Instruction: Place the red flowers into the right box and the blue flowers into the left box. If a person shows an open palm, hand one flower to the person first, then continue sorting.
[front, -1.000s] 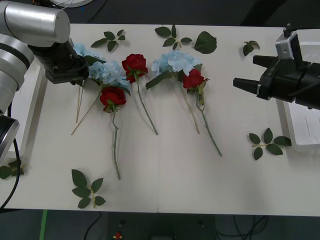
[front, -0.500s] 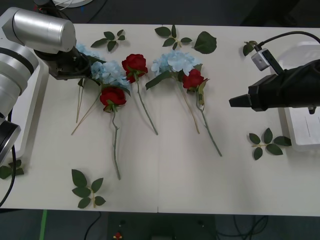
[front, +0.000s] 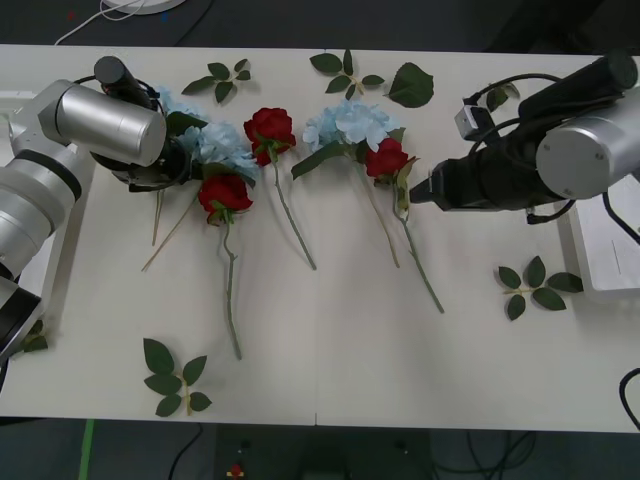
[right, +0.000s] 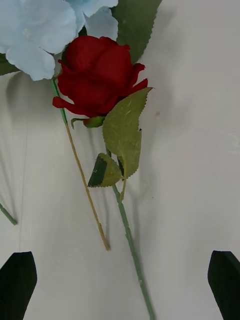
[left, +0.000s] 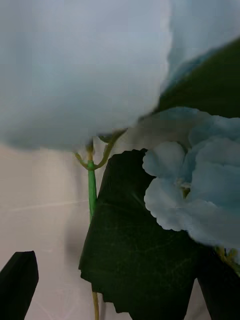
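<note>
Right claw (front: 418, 190), spread wide, sits just beside the rightmost red rose (front: 387, 159); its stem runs toward the counter's near edge. Left claw (front: 180, 165), also wide, noses into blue hydrangeas (front: 215, 145).

A flat white rectangular table (front: 330, 360) carries everything. Three deep-red artificial roses on thin green stems lie on it: one at centre left (front: 226, 193), one above it toward the middle (front: 269, 130), one right of centre (front: 386, 159). Pale-blue fluffy hydrangea clusters lie at upper left (front: 222, 145) and upper centre (front: 349, 121). Loose green leaf sprigs are scattered at the top (front: 347, 72), lower left (front: 171, 378) and lower right (front: 533, 283). A white shallow plastic tray (front: 605, 250) sits at the right edge.
</note>
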